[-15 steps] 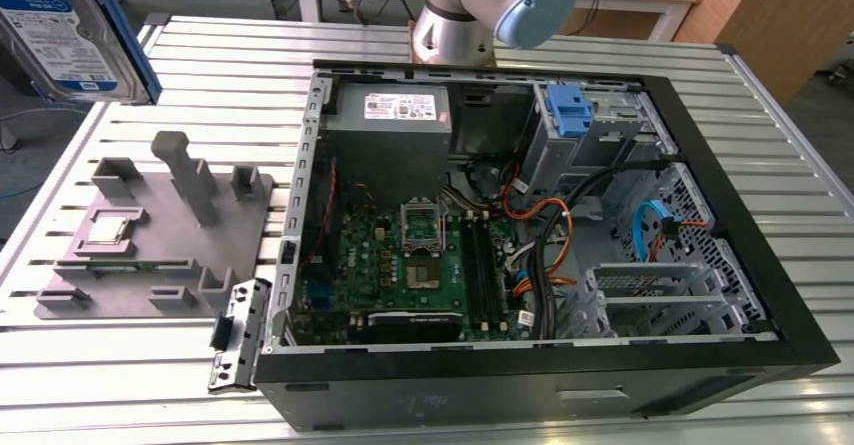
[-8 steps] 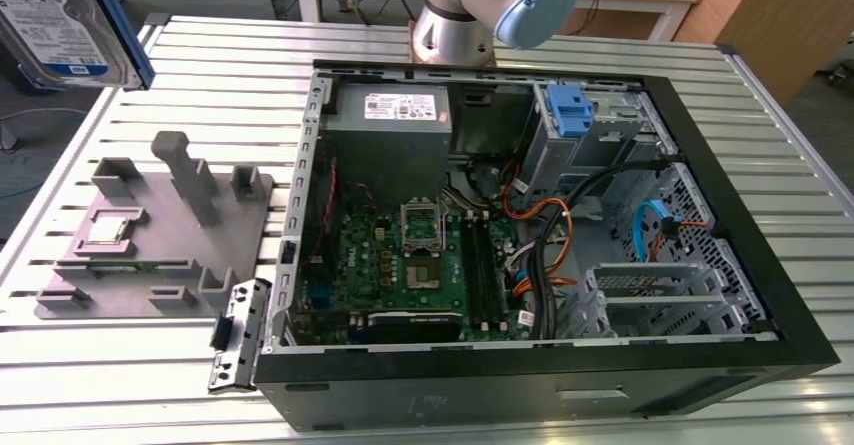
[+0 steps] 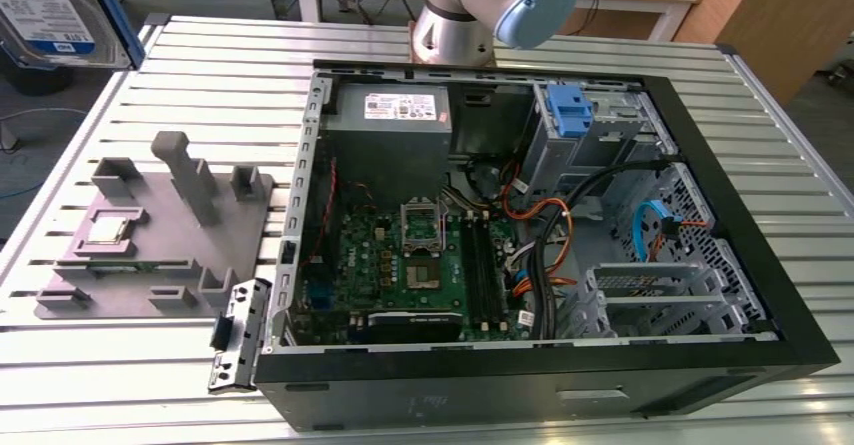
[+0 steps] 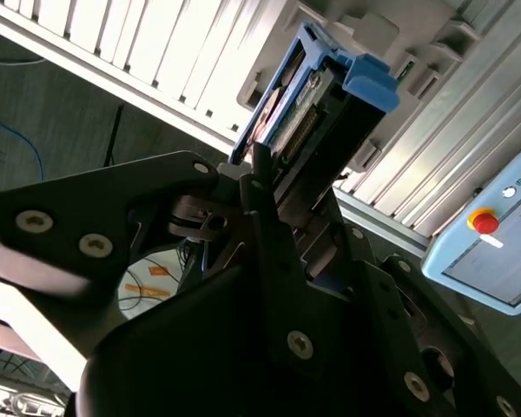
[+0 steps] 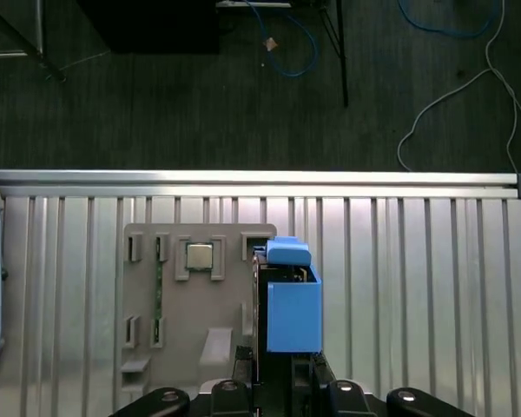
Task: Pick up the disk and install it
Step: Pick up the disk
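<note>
Hanging at the exterior view's upper left, the disk is lifted clear of the table, well apart from the open computer case where it has to go. That leaves a long carry. Inside the case, loose cables cross near the drive cage. I judge a snag on those, or a knock against the case rim, to be the likeliest trouble.

In the second wrist view the gripper is clamped on the disk. It pinches one end, while the blue carrier frame juts out far beyond the grasp. Such a long overhang could let the disk pivot or slide if the arm swings sharply.

In the first wrist view the disk hangs edge-on from the gripper, above the grey fixture. Seen from above, it is near the processor chip. A slip here would probably drop it onto the fixture, perhaps onto the chip.
</note>
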You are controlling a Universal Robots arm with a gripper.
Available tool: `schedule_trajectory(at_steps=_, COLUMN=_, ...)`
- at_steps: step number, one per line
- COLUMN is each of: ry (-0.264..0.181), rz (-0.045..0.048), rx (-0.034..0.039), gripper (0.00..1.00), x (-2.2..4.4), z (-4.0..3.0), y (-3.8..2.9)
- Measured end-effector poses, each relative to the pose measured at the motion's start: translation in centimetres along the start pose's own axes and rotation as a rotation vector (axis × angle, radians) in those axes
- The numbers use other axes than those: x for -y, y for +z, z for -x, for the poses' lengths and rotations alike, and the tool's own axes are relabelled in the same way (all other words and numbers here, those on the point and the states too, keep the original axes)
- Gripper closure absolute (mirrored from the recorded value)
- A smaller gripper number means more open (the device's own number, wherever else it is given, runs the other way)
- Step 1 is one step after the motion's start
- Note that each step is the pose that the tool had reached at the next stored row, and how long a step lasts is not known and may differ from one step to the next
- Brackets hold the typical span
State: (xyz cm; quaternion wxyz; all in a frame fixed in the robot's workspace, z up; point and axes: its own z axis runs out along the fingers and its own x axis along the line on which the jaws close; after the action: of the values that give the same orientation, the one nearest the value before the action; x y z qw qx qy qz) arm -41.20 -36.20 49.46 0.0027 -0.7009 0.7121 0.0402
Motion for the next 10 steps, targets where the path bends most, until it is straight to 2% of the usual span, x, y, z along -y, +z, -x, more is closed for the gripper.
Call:
schedule_trajectory(at_steps=2, ry=0.0, rz=0.0, rx=0.0, gripper=0.65, x=-0.01, z=0.02, y=-0.29)
schedule_trajectory(at_steps=7, ry=0.0, rz=-0.0001, rx=0.0001, gripper=0.65, x=-0.01, z=0.02, y=-0.29)
schedule_trajectory(at_steps=10, ry=0.0, rz=0.0, rx=0.0, gripper=0.65, x=0.39, z=0.02, y=-0.32)
